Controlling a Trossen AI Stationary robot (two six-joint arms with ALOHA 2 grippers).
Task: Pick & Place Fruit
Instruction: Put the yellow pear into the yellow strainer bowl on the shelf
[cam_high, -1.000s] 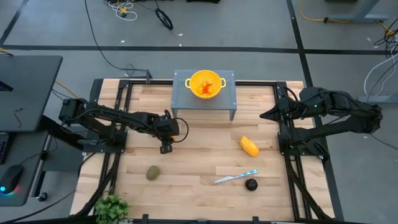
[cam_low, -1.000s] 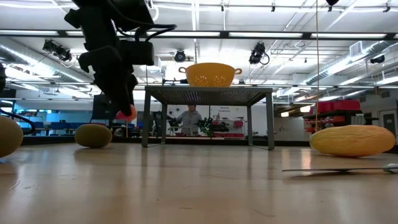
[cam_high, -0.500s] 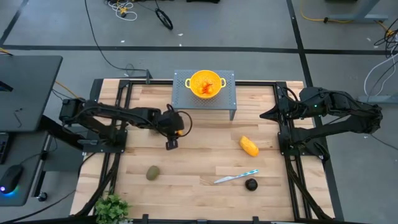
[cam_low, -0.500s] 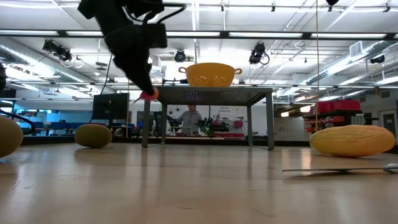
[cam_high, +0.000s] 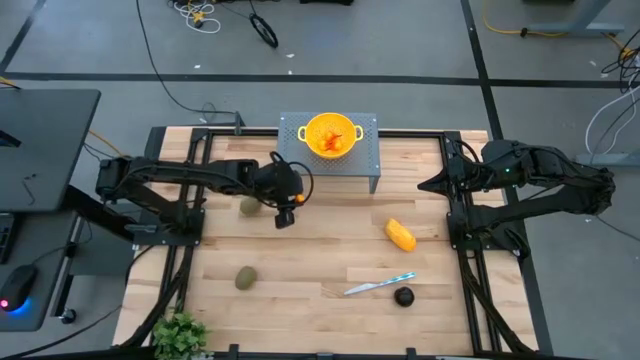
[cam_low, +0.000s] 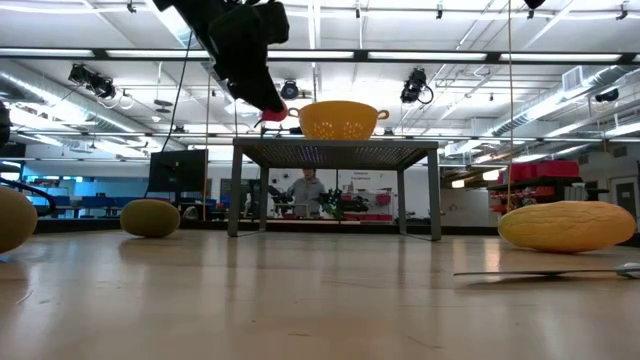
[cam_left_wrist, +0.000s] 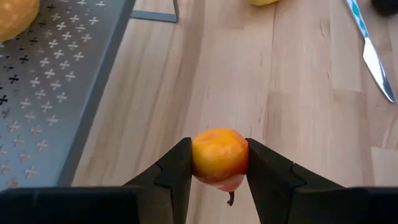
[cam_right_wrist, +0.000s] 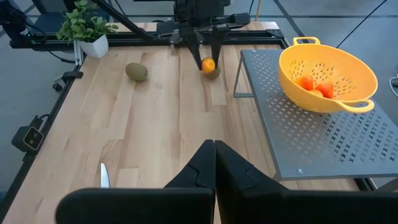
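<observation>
While the left gripper (cam_left_wrist: 219, 171) is clamped on a small orange fruit (cam_left_wrist: 219, 154), it hangs above the table, just beside the grey stand (cam_high: 300, 158) holding the yellow bowl (cam_high: 333, 135). Transport is in hand; the next move calls for lifting over the bowl rim, then releasing. The right gripper (cam_right_wrist: 214, 155), fingers together, waits well away from the stand.

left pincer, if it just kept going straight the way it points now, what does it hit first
Probably the bare wooden table. The left pincer, shut on a small orange fruit, points down past the edge of the grey perforated stand, which lies to one side. Depth is unclear, so a graze on that edge cannot be excluded.
</observation>
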